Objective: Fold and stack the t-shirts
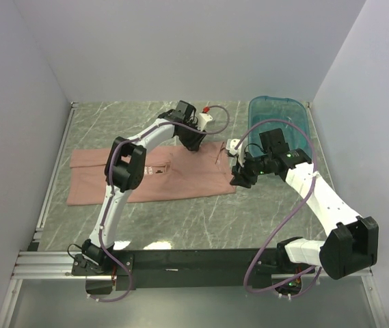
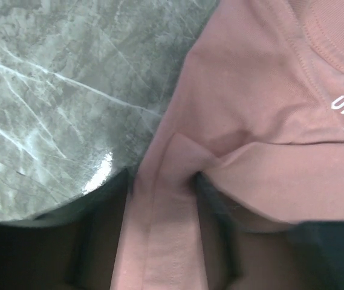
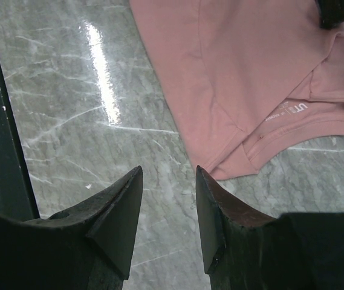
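A salmon-pink t-shirt lies spread flat across the middle of the marble table. Its collar and white print show in the left wrist view. My left gripper sits at the shirt's far edge near the collar. It is closing on a fold of the pink fabric, which runs between its dark fingers. My right gripper is open and empty, well above bare marble just off the shirt's right end. The shirt's collar corner lies just ahead of its right fingertip.
A translucent teal plastic tub stands at the back right, behind the right arm. A metal rail runs along the table's left side. A black bar lines the near edge. White walls enclose the table.
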Robot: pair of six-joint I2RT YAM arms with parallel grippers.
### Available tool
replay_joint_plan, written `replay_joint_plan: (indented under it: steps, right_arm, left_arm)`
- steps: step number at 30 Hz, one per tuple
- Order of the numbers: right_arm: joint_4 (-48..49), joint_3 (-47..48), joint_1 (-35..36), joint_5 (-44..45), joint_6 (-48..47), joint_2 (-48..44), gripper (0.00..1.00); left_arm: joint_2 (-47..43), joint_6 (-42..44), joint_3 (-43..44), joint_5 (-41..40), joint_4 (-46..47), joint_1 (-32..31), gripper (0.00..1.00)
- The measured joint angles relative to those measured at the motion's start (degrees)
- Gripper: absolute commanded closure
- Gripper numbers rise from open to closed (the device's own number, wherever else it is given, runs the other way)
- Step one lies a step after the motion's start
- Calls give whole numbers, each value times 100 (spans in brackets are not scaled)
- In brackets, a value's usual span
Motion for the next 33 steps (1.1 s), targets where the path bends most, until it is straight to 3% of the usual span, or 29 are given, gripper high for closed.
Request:
replay_joint_plan:
  steps: [2, 3, 5, 13, 19, 25, 33]
  right_arm:
    - [-2, 4, -4, -20, -2, -9, 52]
    - [-7, 7, -9, -28, -2, -11, 52]
    - [-17, 20, -24, -35, -4, -15, 52]
    - [-37, 42, -39, -39, -15, -22, 52]
    - [-35, 42, -39, -35, -15, -22, 52]
    - [-33, 42, -37, -33, -13, -11, 52]
    - [-31, 42, 15, 9, -11, 85, 52]
  left_arm:
    - [4, -33, 0, -35, 2, -11, 68]
    - [9, -44, 0, -52, 4, -17, 83]
    - [9, -85, 0, -70, 11, -33, 100]
    - [289, -629, 437, -166, 229, 96, 100]
    - [833, -1897, 1198, -365, 684, 667, 100]
    - [951, -3233, 1342, -942, 1012, 1344, 100]
    - [951, -4133, 1255, -1405, 1357, 1816, 81]
